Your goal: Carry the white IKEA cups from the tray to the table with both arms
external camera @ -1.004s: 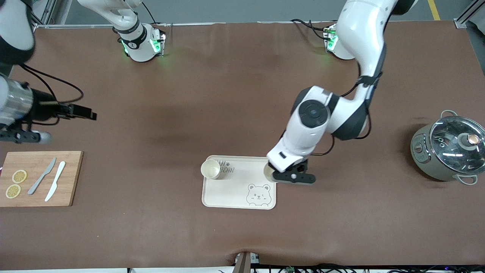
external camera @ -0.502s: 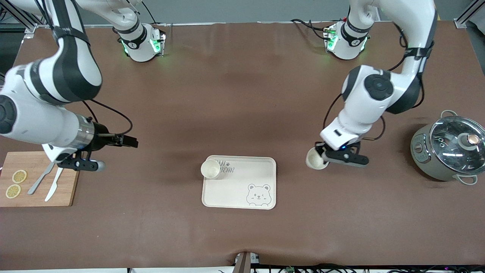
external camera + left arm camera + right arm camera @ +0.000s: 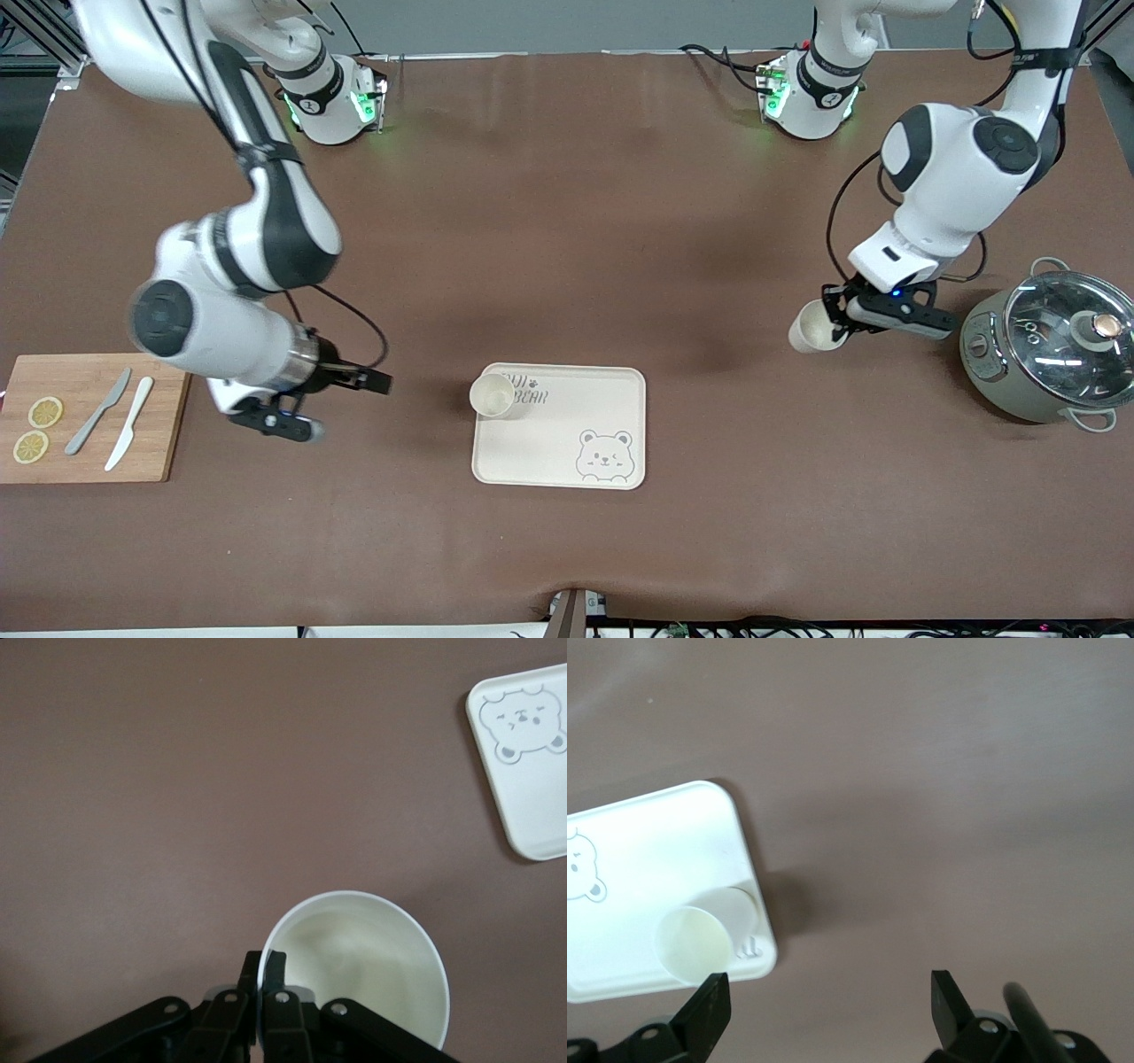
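Brown cloth covers the whole table (image 3: 567, 221), and the action splits in two; the left gripper (image 3: 837, 323) hangs over bare cloth between the tray (image 3: 567, 452) and the lidded pot (image 3: 1045, 354) at the left arm's end, its fingers (image 3: 266, 970) pinched tight on the rim of one white cup (image 3: 811, 330), one finger inside the wall and one outside; that cup tips a little in the grip and looks clear of the cloth, though contact is hard to judge; nothing lies under it but table, so a straight lowering looks like the whole job there.

Now the relation that counts; the second cup (image 3: 493, 394) stands upright in the tray's corner nearest the right arm's end and away from the front camera, partly covering the lettering; the right gripper (image 3: 341, 394) sits over the cloth between the cutting board (image 3: 97, 416) and the tray, jaws spread wide and holding nothing; the cup lies straight out from it toward the tray, and the right wrist view shows it ahead and off toward one finger (image 3: 709, 1010), not yet between the pair; this arm is plainly the nearer one, so I'd expect a short sideways correction, then a reach onto the rim.
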Controlling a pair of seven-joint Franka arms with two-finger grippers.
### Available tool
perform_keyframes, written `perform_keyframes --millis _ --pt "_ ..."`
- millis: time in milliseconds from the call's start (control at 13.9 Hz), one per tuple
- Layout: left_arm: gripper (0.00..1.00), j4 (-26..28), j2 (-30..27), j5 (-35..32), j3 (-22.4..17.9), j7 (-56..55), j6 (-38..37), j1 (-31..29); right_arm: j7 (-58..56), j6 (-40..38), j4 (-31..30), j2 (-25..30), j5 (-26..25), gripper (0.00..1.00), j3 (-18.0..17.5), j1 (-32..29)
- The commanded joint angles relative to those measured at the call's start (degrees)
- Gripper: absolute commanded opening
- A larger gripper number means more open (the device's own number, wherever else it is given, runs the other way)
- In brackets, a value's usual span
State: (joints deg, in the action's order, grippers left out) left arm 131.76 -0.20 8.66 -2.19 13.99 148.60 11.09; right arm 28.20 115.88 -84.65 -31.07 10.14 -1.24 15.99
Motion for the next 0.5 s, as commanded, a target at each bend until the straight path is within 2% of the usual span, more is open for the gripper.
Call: perform_keyframes --millis 0,287,430 --pt "0.0 5.5 -3.3 3.5 0.5 6.2 3.6 -2.4 6.0 2.8 2.8 -4.2 -0.4 1.0 0.4 3.2" --pt "0.0 11.6 -2.9 9.2 0.4 13.2 11.8 -2.7 11.8 8.4 3.6 -7.9 -2.5 1.0 0.6 7.5" --pt "0.0 14.0 -2.8 12.0 0.4 16.8 14.4 -3.2 13.5 9.3 3.7 -9.7 -2.7 0.96 0.6 8.1"
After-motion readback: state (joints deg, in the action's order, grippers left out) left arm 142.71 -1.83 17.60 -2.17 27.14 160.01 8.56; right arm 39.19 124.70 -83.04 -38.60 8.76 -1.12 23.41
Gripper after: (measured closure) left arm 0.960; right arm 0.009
